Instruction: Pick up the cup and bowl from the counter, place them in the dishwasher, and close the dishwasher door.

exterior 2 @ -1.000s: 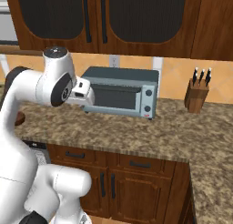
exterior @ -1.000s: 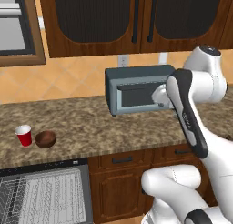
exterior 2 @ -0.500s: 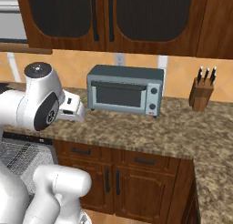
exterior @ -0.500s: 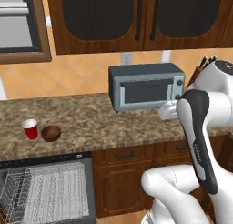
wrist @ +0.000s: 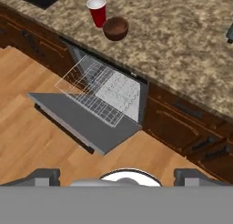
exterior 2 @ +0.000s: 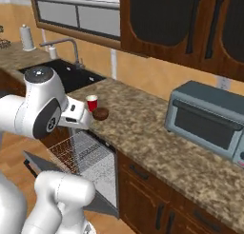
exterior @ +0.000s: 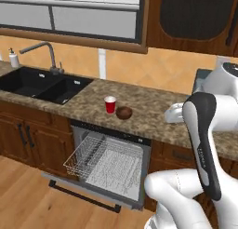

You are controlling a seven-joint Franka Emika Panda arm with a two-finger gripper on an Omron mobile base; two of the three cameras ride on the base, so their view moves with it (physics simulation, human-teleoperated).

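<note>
The red cup (exterior: 110, 104) stands on the granite counter (exterior: 148, 107), with the dark brown bowl (exterior: 123, 112) just to its right. Both stand right above the dishwasher (exterior: 108, 158). The dishwasher's white wire rack (wrist: 98, 89) is pulled out. The dark grey dishwasher door (wrist: 84, 120) lies dropped flat, its black bar handle toward the floor. In the hand view the cup (wrist: 97, 11) and bowl (wrist: 115, 28) are far ahead at the top. My gripper (wrist: 117, 176) is open and empty, its tips wide apart. It hangs high over the floor in front of the counter, well short of both.
A black double sink (exterior: 44, 86) with a faucet (exterior: 44, 51) lies left of the dishwasher. A grey toaster oven (exterior 2: 209, 119) stands on the counter to the right. Dark wooden cabinets (wrist: 191, 127) flank the dishwasher. Wooden floor (wrist: 32, 141) spreads in front of the dropped door.
The whole picture has shifted: the base has turned to the left, bringing the sink and open dishwasher into view. The arm has kept much the same pose relative to the base. The gripper stays open.
</note>
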